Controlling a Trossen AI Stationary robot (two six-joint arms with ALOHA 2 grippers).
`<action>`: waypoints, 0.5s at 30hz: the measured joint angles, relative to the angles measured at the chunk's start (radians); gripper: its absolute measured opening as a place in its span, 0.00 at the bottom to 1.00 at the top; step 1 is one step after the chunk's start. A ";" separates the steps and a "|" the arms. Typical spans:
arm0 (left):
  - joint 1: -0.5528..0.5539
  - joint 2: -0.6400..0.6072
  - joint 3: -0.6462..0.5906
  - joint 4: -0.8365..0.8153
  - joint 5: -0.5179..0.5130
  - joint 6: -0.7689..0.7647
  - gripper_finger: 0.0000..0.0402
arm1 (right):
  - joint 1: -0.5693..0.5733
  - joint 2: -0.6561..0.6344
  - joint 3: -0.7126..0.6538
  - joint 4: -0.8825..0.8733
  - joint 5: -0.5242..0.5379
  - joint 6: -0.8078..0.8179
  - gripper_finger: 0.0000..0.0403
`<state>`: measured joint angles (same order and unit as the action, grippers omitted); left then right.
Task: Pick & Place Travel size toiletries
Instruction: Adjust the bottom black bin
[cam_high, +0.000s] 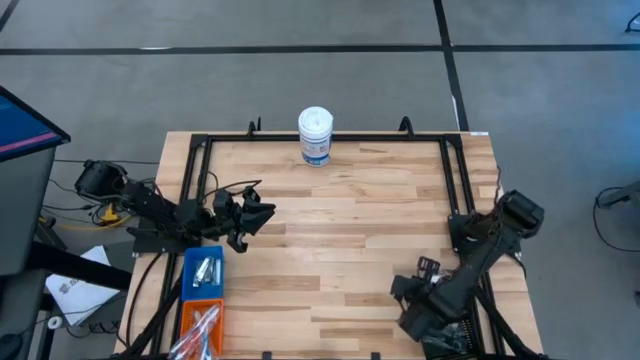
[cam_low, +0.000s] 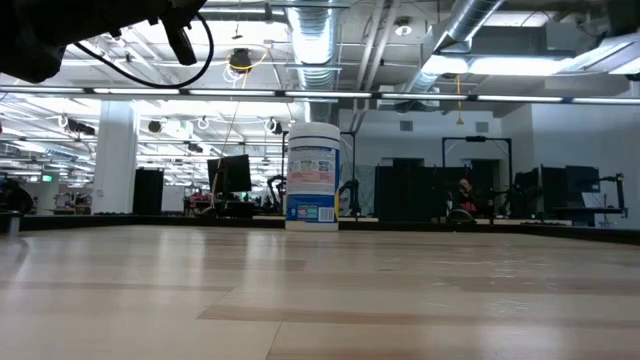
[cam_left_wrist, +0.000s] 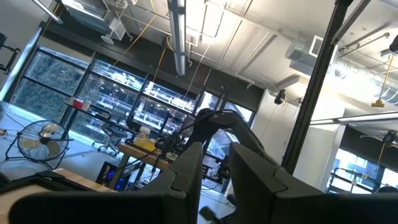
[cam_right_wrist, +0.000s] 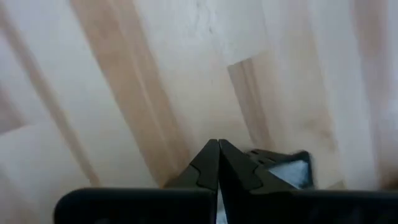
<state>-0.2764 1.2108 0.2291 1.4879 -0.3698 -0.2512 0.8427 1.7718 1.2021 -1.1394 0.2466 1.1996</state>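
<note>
The left gripper (cam_high: 258, 212) hovers raised by the table's left edge, fingers (cam_left_wrist: 186, 168) parted a little with nothing between them, and the travel size toiletries (cam_high: 206, 270) lie just below it in the blue bin (cam_high: 203, 272), more in the orange bin (cam_high: 199, 330) beside that. The right gripper (cam_high: 400, 290), pinched shut and empty, rests low near the front right corner. Between the arms the wooden table (cam_high: 350, 220) is wide open, with a white canister (cam_high: 315, 135) at its far edge.

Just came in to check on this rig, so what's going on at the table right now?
The left gripper hangs in the air by the table's left edge, just past the blue bin that holds small toiletries; it carries nothing. An orange bin sits beside the blue one. The right gripper is shut and empty, low over the wood at the right front. A white canister stands at the far edge.
</note>
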 joint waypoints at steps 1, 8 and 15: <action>0.000 0.000 0.000 0.000 0.000 0.000 0.19 | 0.009 0.000 0.024 -0.027 0.013 -0.004 0.00; 0.000 0.000 0.000 0.000 0.000 0.001 0.19 | 0.081 -0.002 0.170 0.029 0.038 -0.111 0.00; 0.000 0.000 0.000 -0.004 0.001 0.000 0.19 | 0.092 0.034 0.167 0.218 -0.108 -0.144 0.00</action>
<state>-0.2764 1.2109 0.2291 1.4839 -0.3688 -0.2515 0.9343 1.8054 1.3691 -0.9213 0.1386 1.0556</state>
